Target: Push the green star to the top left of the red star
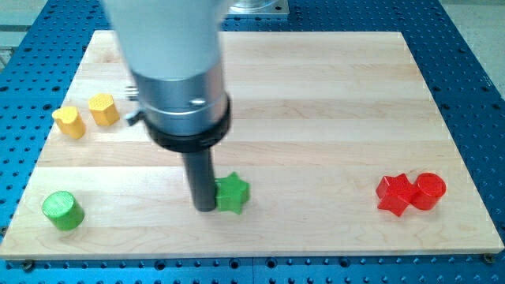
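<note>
The green star (233, 193) lies on the wooden board near the view's bottom centre. My tip (204, 207) touches the star's left side. The red star (394, 194) lies far to the view's right, near the bottom, touching a red cylinder (429, 190) on its right. The arm's grey body (170, 63) hangs above the board's upper left and hides part of it.
A green cylinder (61, 210) sits at the view's bottom left. Two yellow blocks (69, 122) (103, 109) sit at the left edge. The wooden board (316, 95) rests on a blue perforated table (473, 79).
</note>
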